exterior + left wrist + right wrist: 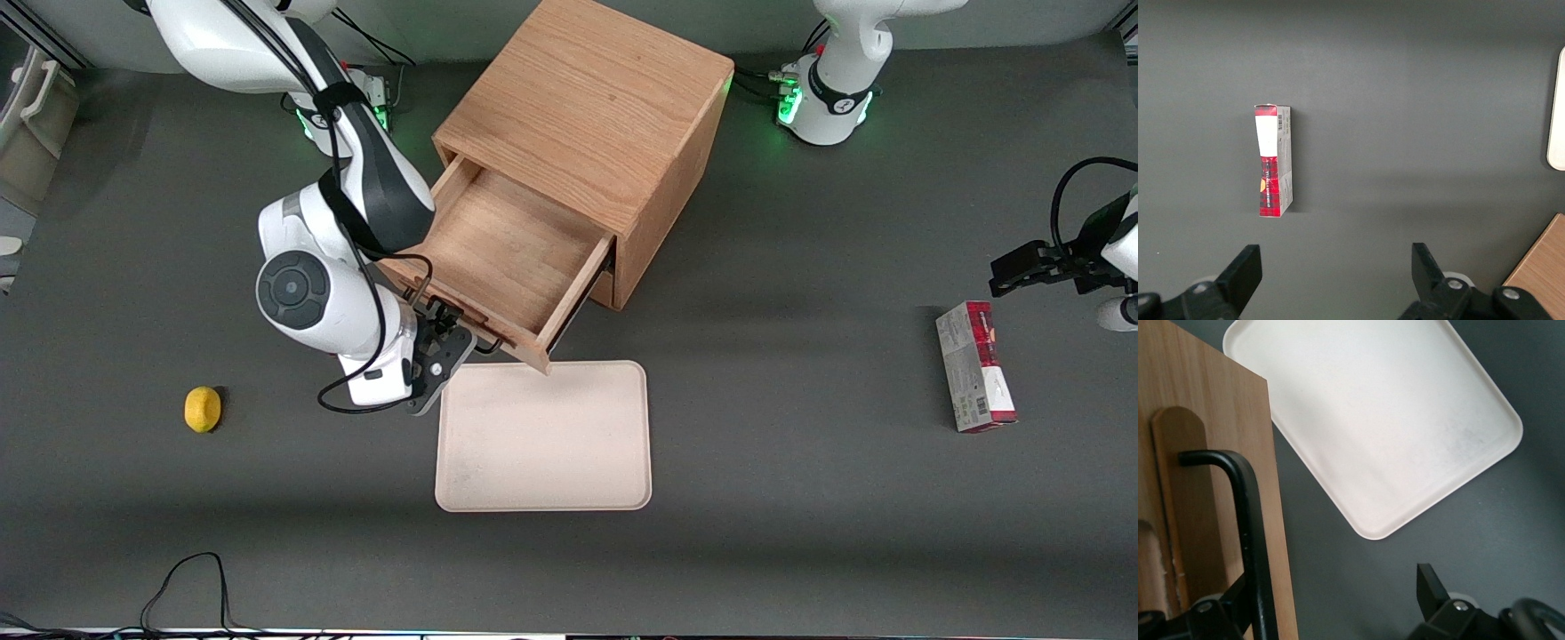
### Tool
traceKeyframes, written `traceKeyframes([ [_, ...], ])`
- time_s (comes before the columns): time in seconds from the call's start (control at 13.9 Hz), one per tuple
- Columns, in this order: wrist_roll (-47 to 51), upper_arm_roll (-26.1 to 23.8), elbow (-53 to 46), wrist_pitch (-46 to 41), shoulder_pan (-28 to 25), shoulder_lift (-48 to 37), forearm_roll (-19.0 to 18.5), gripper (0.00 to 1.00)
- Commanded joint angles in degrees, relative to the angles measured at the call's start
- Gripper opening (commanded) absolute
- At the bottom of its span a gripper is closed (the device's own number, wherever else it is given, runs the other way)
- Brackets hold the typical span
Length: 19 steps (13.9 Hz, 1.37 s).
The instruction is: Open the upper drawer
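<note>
The oak cabinet (587, 107) stands at the middle of the table. Its upper drawer (498, 249) is pulled far out toward the front camera and shows an empty light-wood inside. The dark bar handle (455, 325) runs along the drawer front (1205, 487); it also shows in the right wrist view (1251, 540). My right gripper (442, 345) is at that handle, just in front of the drawer front. It is open (1335, 590), with the bar against one finger (1238, 600) and the other finger (1428, 583) well apart from it over the table. The bottom drawer is mostly hidden under the upper one.
A cream tray (542, 444) lies on the table just in front of the open drawer, nearer the front camera; it also shows in the right wrist view (1371, 420). A yellow lemon (203, 409) lies toward the working arm's end. A red box (975, 366) lies toward the parked arm's end.
</note>
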State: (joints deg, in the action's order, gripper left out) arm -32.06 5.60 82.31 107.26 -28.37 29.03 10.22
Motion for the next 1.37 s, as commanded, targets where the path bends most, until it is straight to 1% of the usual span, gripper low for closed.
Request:
traceKeyframes([
  [0.0, -2.6, -0.1, -3.1, -1.6, 1.3, 2.0, -1.1, 1.0],
  [0.14, -2.7, -0.1, -4.3, -1.6, 2.8, 2.8, -1.3, 1.0],
  [0.29, -3.5, -0.1, -5.1, -1.6, 3.0, 3.4, -2.0, 1.0],
  [0.79, -2.7, -0.3, -6.0, -1.9, 3.0, 3.1, -1.3, 1.0],
  [1.15, -2.1, -0.2, -13.1, -9.0, 2.9, 2.1, -1.6, 1.0],
  [1.29, 1.4, 0.2, -13.8, -11.4, 3.1, -0.5, -2.0, 1.0],
])
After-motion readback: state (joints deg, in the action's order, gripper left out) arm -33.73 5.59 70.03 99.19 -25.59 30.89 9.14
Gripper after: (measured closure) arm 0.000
